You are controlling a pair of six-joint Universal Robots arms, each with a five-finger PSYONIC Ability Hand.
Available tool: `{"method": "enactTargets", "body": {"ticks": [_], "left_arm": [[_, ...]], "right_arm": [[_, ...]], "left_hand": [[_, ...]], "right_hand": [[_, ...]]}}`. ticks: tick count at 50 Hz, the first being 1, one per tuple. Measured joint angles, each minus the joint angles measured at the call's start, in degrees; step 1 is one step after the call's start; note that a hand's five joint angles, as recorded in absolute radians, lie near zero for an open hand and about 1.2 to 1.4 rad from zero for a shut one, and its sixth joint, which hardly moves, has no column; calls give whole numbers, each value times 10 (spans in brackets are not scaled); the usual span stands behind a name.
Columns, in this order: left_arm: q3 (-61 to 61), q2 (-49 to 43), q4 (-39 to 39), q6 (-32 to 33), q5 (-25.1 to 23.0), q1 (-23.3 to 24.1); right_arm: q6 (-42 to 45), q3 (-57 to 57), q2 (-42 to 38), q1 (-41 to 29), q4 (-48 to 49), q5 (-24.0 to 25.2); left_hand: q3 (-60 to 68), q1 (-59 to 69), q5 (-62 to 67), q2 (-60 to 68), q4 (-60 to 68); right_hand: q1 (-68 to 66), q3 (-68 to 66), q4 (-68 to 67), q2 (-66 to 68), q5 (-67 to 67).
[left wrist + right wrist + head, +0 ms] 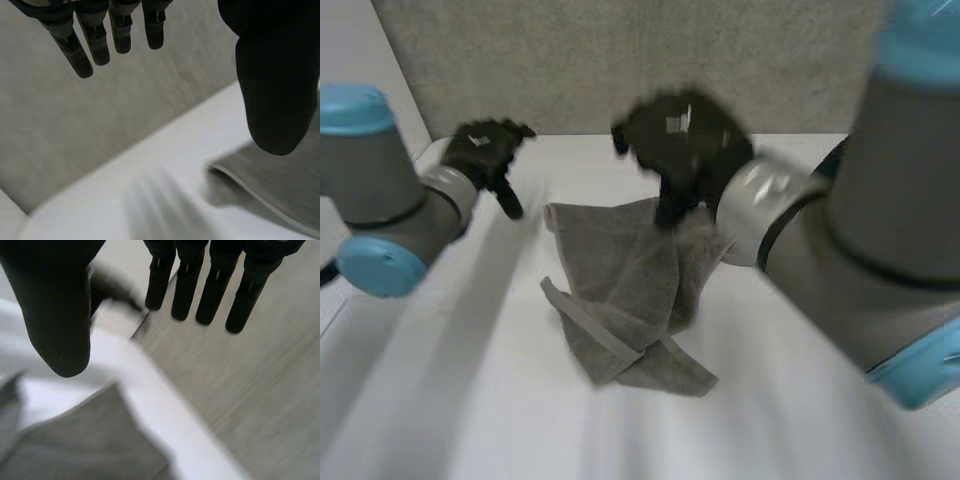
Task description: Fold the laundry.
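A grey towel (630, 300) lies crumpled in the middle of the white table (800, 410), with a hemmed edge folded across its near part. My right hand (685, 140) hovers over the towel's far edge, the thumb pointing down well above the cloth. In its own wrist view the fingers (215, 295) are straight, the thumb (55, 315) stands apart, and nothing lies between them; the towel (85, 445) is below the palm. My left hand (485, 150) is raised off the table to the left of the towel, fingers (95, 40) straight and empty, with the towel's edge (280, 190) beneath its thumb (275, 85).
A grey panel (620, 60) stands along the table's far edge, close behind both hands. The table's left edge (365, 340) runs near my left arm. Bare tabletop lies in front of and to the right of the towel.
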State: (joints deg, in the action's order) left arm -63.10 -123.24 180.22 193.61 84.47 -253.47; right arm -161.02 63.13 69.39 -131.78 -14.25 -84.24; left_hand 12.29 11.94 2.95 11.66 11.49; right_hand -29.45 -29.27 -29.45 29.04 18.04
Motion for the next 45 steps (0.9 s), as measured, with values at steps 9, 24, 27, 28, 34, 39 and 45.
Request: {"method": "enactTargets", "body": {"ticks": [9,24,27,28,34,39,45], "left_arm": [[-4,46,9,13,-40,-56],[-32,55,8,8,-47,-79],[-32,56,6,7,-48,-79],[-32,56,6,7,-48,-79],[-32,50,4,10,-56,-78],[-31,30,2,15,-72,-76],[-23,-6,-6,26,-92,-72]], "right_arm": [[-171,37,-112,-49,5,-3],[-251,-135,-298,-119,23,-153],[-238,-154,-312,-120,24,-172],[-235,-158,-311,-119,24,-174],[-220,-158,-253,-110,28,-162],[-185,-145,-148,-96,42,-131],[-138,-138,-36,-85,67,-87]], "left_hand": [[0,0,0,0,0],[0,0,0,0,0],[0,0,0,0,0],[0,0,0,0,0],[0,0,0,0,0],[0,0,0,0,0],[0,0,0,0,0]], "right_hand": [[106,106,109,-101,-111],[-47,-47,-33,50,53],[-312,-312,-308,324,318],[-345,-359,-357,369,363],[-347,-385,-389,384,384],[-347,-385,-389,384,384],[-347,-387,-390,384,392]]}}
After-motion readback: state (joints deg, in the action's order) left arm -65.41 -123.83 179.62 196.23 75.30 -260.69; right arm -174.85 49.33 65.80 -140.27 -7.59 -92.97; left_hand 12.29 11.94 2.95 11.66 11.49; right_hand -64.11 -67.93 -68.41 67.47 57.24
